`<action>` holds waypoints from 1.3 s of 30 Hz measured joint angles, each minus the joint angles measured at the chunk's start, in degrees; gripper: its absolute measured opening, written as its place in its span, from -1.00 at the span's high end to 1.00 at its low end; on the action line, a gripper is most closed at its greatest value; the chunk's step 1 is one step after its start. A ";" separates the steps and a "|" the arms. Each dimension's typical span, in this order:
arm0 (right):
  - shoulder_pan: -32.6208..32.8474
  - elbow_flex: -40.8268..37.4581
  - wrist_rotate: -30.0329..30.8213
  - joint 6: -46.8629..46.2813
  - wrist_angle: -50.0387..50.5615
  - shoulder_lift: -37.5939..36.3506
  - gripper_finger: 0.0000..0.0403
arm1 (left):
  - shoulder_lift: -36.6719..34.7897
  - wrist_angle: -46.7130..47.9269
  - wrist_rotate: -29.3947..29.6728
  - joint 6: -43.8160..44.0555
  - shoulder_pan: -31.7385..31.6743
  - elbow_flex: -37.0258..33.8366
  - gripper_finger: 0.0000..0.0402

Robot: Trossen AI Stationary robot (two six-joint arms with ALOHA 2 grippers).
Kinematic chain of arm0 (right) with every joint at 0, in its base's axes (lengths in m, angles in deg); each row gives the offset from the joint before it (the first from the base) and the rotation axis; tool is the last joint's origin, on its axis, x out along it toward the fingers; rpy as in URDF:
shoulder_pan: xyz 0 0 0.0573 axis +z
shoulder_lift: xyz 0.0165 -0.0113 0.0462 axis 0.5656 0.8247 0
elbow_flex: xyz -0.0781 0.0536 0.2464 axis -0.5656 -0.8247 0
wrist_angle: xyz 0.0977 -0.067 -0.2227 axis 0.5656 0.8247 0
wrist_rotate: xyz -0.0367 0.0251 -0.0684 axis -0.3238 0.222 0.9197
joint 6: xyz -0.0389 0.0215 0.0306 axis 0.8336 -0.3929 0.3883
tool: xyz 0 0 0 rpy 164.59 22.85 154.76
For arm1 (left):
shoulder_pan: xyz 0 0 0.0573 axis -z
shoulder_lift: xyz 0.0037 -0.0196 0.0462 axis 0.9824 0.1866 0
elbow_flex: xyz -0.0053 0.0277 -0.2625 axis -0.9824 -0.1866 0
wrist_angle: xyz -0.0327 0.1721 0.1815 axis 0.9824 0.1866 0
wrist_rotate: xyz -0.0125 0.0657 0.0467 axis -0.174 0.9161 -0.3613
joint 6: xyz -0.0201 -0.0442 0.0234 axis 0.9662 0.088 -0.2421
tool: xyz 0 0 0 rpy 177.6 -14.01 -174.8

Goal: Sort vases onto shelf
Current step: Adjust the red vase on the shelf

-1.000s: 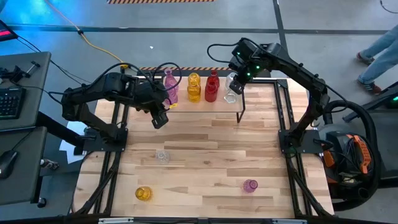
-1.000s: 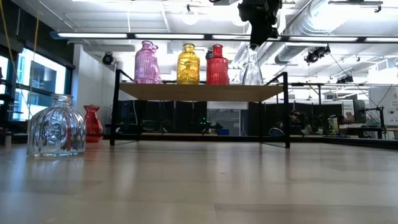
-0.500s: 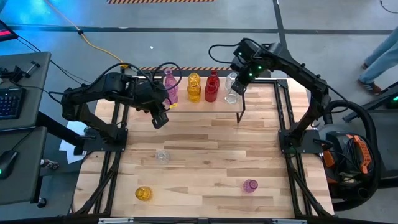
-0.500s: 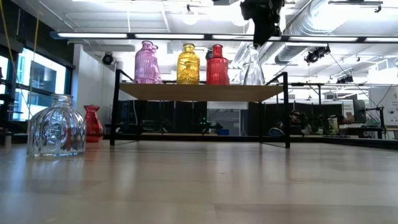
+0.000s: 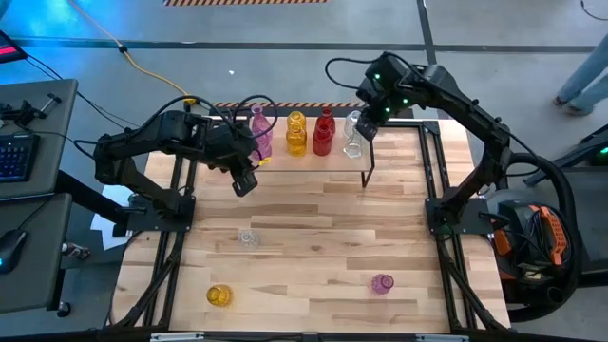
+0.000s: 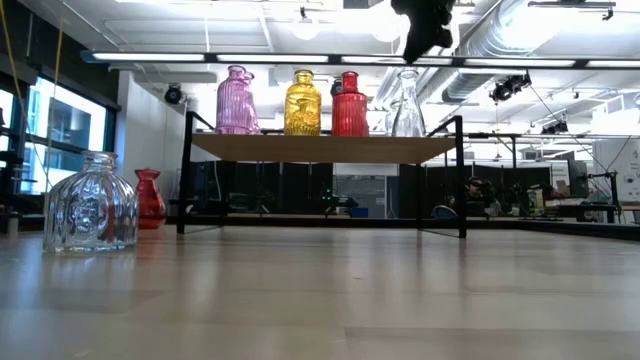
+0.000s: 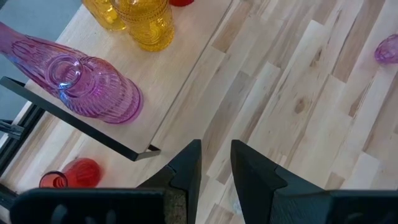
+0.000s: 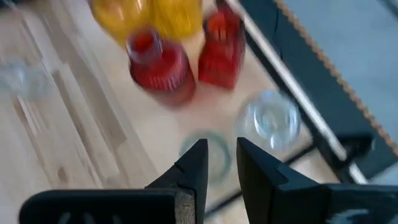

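- Change since the earlier frames: the right claw (image 5: 372, 116) is seen lifted up and back from a clear vase (image 5: 352, 136), which is left standing on the shelf (image 6: 320, 147); the left arm is unchanged.
- Right claw: poised above and just behind the clear vase, apart from it; fingers drawn near together with a narrow gap, nothing pinched.
- Left claw (image 5: 245, 180): parked over the worktop (image 5: 313, 237) just in front of the shelf's left end; fingers near together, nothing held.
- Shelf: two pink vases (image 6: 236, 101), two yellow, two red, two clear, all upright, necks pointing up, long axes vertical.
- Unsorted on the worktop: small clear vase (image 5: 248, 237), yellow vase (image 5: 219, 295), pink vase (image 5: 382, 283), all well in front of both claws, and a red vase by the shelf's left end; the clear and yellow ones are judged nearer the left arm, the pink nearer the right.
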 joint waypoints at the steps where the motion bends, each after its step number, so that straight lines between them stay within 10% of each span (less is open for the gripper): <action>1: 0.27 0.00 -0.26 0.00 -1.83 -0.04 0.67 | 0.00 -0.15 0.07 0.00 0.00 0.00 0.62; 11: 3.86 0.04 -2.40 4.18 -16.73 0.95 0.67 | 0.00 -1.09 0.40 0.98 0.00 0.00 0.62; 39: 6.01 -0.13 -5.74 7.15 -18.46 6.82 0.67 | 0.00 -1.17 0.64 2.60 0.00 0.00 0.62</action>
